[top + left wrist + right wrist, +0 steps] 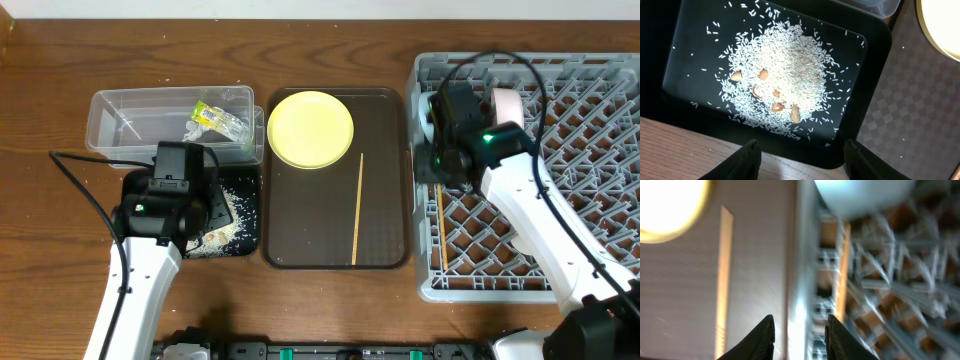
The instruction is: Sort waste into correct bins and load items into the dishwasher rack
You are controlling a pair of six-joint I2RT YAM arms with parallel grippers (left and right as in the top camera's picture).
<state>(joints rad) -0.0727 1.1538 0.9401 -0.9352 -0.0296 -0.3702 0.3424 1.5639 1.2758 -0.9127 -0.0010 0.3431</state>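
Observation:
The clear bin at the back left holds the yellow-green wrapper. My left gripper hangs open and empty over the near edge of the black bin, where rice scraps lie heaped. The yellow plate and one chopstick lie on the brown tray. A second chopstick rests inside the dishwasher rack along its left wall. My right gripper is open and empty above that wall. A light blue bowl stands in the rack beyond it.
A few brown nut-like bits lie among the rice. A pale round dish stands on edge at the rack's back. The right arm stretches over the rack's left half. The image in the right wrist view is blurred.

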